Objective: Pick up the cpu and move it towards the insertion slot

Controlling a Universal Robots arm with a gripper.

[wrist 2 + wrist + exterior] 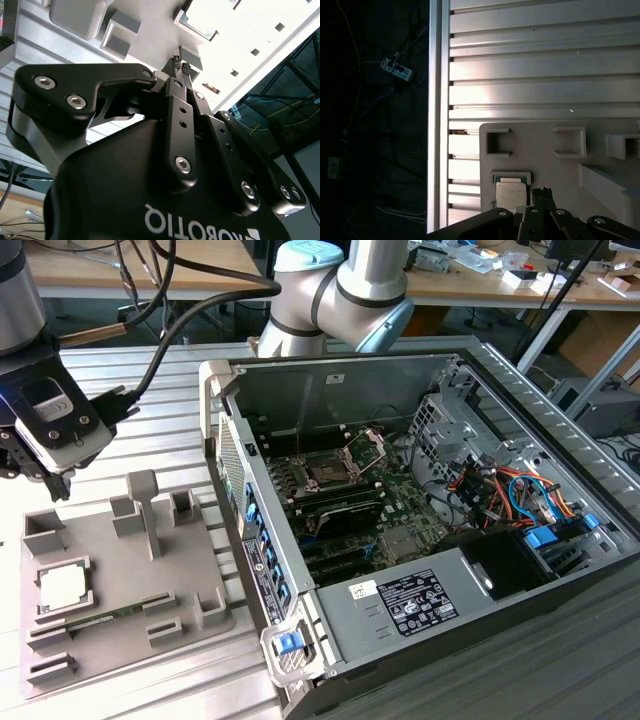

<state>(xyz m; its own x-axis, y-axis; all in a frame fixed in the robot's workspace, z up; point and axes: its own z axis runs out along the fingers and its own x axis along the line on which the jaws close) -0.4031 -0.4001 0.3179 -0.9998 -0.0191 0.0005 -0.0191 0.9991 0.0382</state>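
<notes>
One cpu (510, 194) in tray (536, 150) recess, seemingly just beside closed jaws.

Space above the cpu (62, 587) lies open; a tall post (147, 515) rises nearby, apparently apart.

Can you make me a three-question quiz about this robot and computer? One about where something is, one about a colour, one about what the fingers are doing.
1. Where is the cpu? A) on the motherboard B) in the grey tray C) between the fingers
2. What colour is the motherboard? A) red B) white C) green
3. What do the fingers hold? A) nothing B) the cpu C) a screw
Answers: B, it lies in the tray's square recess; C, the board looks green; A, the fingers are shut together and empty.
</notes>
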